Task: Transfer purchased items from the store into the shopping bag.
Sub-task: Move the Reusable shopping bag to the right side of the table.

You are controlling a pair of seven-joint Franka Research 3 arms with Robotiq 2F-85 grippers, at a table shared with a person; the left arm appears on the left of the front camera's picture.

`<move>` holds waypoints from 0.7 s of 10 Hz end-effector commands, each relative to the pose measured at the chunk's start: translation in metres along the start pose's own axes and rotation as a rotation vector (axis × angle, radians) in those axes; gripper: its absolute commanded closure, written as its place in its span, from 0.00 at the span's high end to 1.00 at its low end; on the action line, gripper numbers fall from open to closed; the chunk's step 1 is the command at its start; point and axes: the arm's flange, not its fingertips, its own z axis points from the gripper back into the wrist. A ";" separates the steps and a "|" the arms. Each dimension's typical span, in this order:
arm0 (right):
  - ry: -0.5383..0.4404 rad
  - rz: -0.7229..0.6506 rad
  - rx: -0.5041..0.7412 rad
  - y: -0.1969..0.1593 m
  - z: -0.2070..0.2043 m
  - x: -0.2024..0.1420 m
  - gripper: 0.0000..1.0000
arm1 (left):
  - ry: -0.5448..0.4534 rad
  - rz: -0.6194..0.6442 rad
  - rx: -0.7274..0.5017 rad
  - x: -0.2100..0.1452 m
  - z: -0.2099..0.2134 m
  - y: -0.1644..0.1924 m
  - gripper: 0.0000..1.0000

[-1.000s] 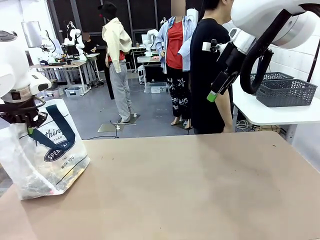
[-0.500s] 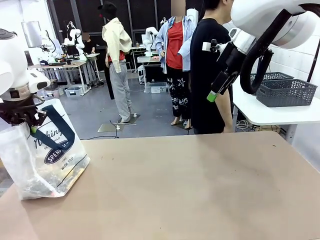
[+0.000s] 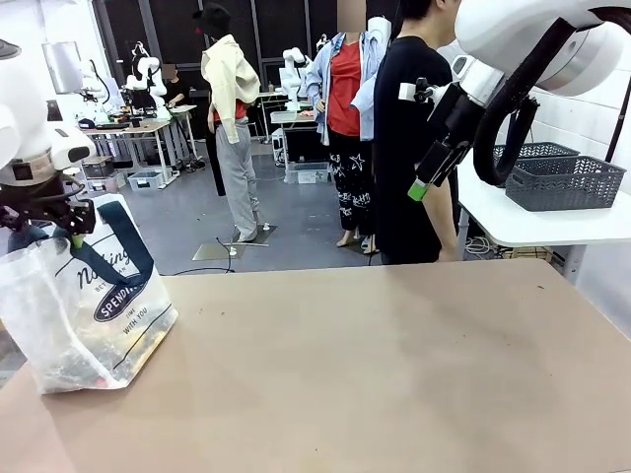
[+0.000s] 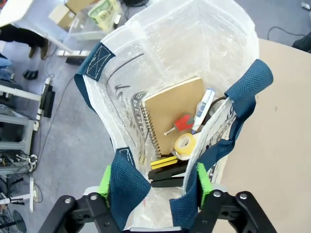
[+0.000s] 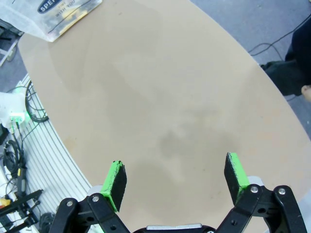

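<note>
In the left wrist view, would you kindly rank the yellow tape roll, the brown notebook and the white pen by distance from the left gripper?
1. Yellow tape roll, just above the left gripper.
2. Brown notebook, mid-bag.
3. White pen, beside the notebook; too close to call against it.

Right tool (image 5: 176, 178) gapes above bare table (image 5: 165, 97), bag (image 5: 63, 14) far off

A translucent clear plastic tote with navy straps (image 3: 84, 305) stands upright at nine o'clock on the table, holding a brown spiral notebook (image 4: 171, 115) and other small stationery and tools.
</note>
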 end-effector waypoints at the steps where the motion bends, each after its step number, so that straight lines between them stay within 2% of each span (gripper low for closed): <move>1: 0.018 -0.011 -0.016 0.001 0.000 0.000 1.00 | -0.006 -0.022 -0.020 0.000 0.016 0.001 1.00; 7: 0.018 -0.011 -0.016 0.001 0.000 0.000 1.00 | -0.045 -0.053 -0.074 -0.009 0.037 0.000 1.00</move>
